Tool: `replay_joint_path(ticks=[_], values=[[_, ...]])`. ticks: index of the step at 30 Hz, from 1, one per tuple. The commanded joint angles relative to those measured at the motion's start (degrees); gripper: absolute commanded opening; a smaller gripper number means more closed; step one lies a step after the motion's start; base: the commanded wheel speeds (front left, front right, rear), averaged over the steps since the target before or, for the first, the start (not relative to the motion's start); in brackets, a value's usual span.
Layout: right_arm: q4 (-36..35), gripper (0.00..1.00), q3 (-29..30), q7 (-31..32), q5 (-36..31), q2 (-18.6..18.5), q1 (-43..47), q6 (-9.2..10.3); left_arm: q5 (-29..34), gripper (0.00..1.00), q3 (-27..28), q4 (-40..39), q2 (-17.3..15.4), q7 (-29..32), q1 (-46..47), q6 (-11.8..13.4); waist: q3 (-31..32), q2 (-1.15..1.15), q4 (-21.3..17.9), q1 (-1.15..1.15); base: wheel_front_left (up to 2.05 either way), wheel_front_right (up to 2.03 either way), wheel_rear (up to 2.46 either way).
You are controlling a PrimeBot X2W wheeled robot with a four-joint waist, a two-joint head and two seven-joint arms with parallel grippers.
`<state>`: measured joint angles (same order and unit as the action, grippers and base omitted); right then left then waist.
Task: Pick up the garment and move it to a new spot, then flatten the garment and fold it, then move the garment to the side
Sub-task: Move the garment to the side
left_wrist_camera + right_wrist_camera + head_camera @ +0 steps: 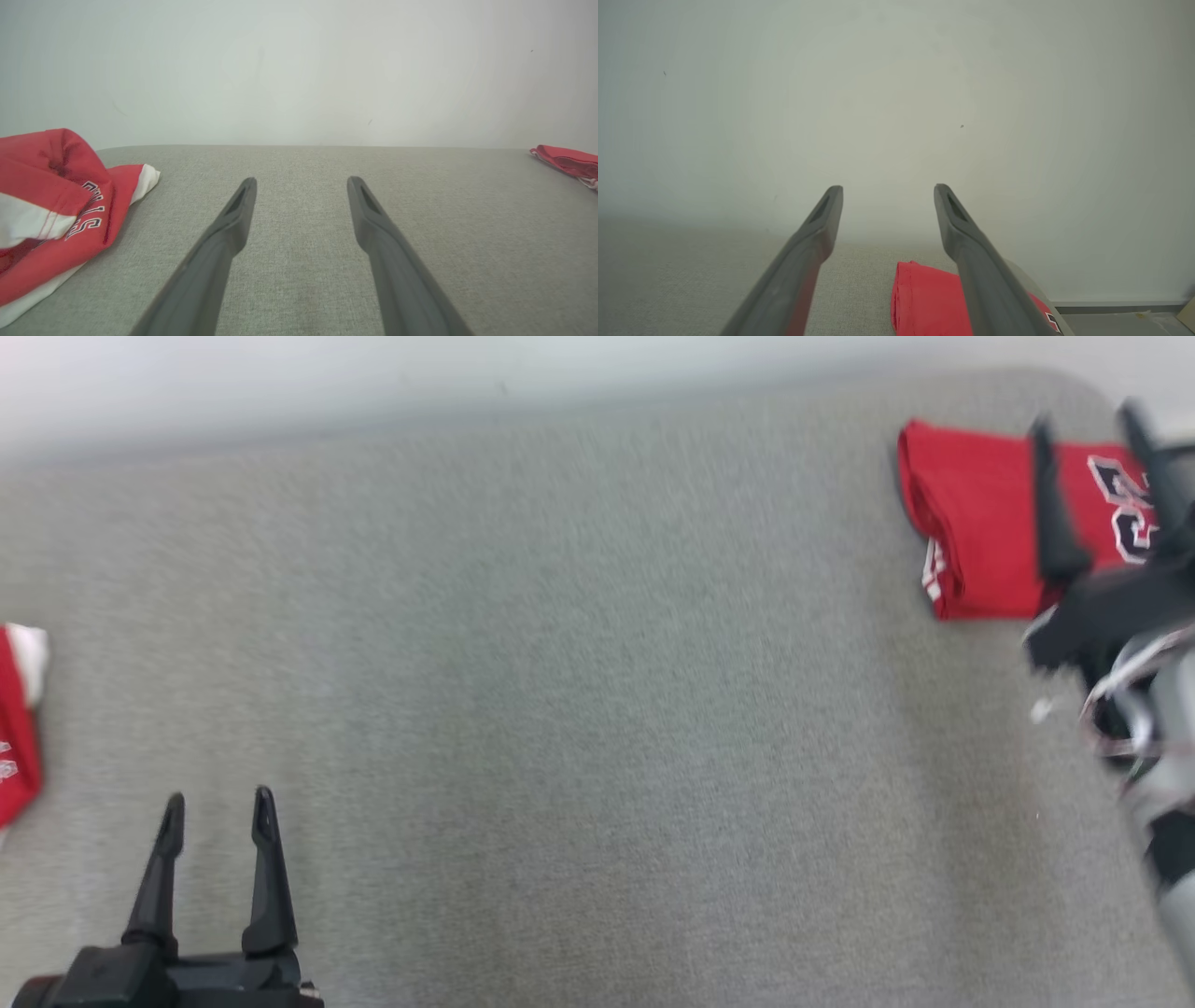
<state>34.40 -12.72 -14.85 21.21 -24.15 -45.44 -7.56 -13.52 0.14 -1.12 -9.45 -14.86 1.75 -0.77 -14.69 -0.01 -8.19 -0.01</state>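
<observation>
One garment [980, 523] is found folded at the far right corner of the surface [597, 709], by the right jaws, and judged done; a second garment [17, 737] is noted crumpled at the left edge; both jaws are seen wide, empty.

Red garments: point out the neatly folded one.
The red garment at the far right, by the right gripper, is folded flat; the other garment, at the left, lies bunched with white showing.
</observation>
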Motion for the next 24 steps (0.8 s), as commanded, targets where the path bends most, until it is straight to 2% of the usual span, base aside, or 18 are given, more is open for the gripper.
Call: replay_joint_path(ticks=[1, 5, 16, 24], values=[[-2.1, 1.00, 0.8, 0.3, -0.7, 1.0, 4.0, 0.17, -0.2, 1.00, 0.1, 0.4, 0.5, -0.3, -1.3, -0.1, 6.1, 0.01, 3.4, 0.01, 0.00, 0.00, 0.00], [-6.1, 1.00, 1.5, 1.4, -2.0, 2.8, 9.9, 0.17, -0.2, 1.00, 0.6, 0.7, 0.8, -0.3, -2.3, -0.2, 7.5, 0.01, 4.2, 0.01, 0.00, 0.00, 0.00], [-20.7, 1.00, 8.6, 5.1, -3.7, 9.6, 30.2, 0.16, 0.6, 1.00, 1.2, 1.1, 2.0, -0.3, -4.5, -1.3, 10.6, 0.01, 7.4, 0.01, 0.00, 0.00, 0.00], [-28.6, 1.00, 11.0, 6.2, -7.1, 15.2, 40.4, 0.16, 0.9, 1.00, 1.4, 2.3, 2.5, -0.4, -5.5, -1.9, 12.5, 0.01, 8.1, 0.01, 0.00, 0.00, 0.00]])
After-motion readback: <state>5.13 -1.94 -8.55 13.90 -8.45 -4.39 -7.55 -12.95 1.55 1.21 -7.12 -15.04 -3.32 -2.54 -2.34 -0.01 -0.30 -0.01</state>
